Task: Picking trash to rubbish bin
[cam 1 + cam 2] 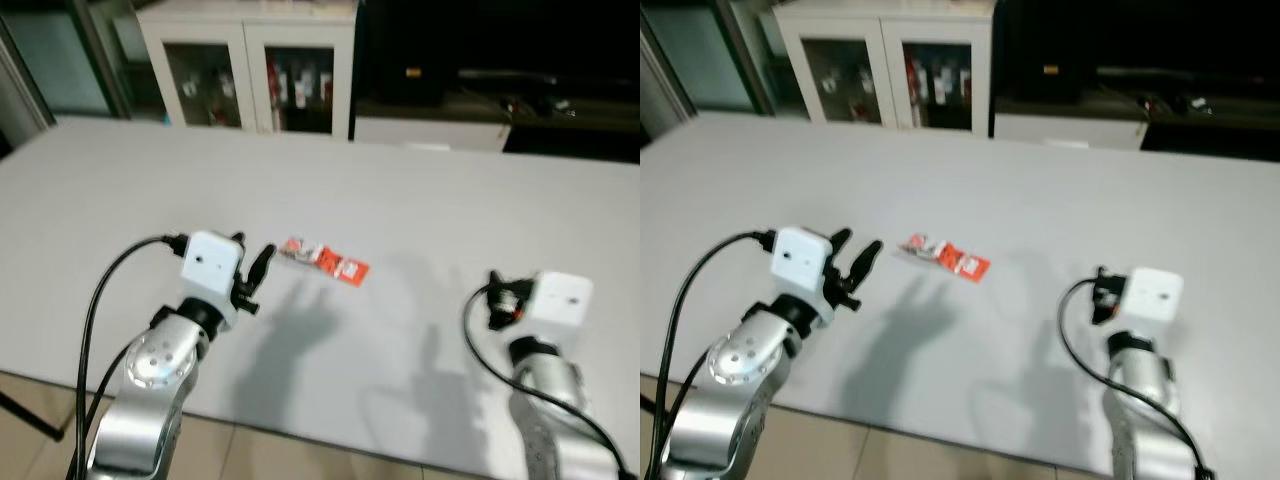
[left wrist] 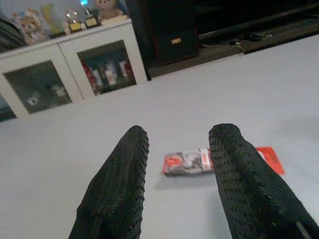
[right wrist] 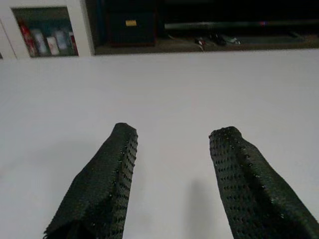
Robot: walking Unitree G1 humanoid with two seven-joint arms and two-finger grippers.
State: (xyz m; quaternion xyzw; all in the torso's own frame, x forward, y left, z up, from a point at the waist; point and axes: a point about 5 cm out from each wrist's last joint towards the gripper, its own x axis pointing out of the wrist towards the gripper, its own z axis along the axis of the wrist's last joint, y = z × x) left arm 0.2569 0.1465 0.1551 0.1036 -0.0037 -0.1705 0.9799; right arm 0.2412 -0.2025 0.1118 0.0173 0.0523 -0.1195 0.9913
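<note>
Wrapper [image 1: 325, 260]: a red and silver snack wrapper is seen lying flat on the white counter [image 1: 450, 200], near the middle of the head view.
Left claw [image 1: 852, 254]: held well above the counter, just left of the wrapper and apart from it; fingers [image 2: 119, 184] spread, nothing gripped.
Right claw [image 3: 172, 169]: held at lower right, well apart from the wrapper; fingers apart, empty.
Cabinet [image 1: 250, 70]: white, glass-doored, upper left.

We see the wrapper [image 1: 323, 260] lying on the table [image 1: 450, 200] approx. mid-way across. Left gripper [image 1: 858, 250] just beside it on its left, right gripper [image 1: 1099, 285] well apart to the right. Cabinet [image 1: 250, 65] behind the table.
</note>
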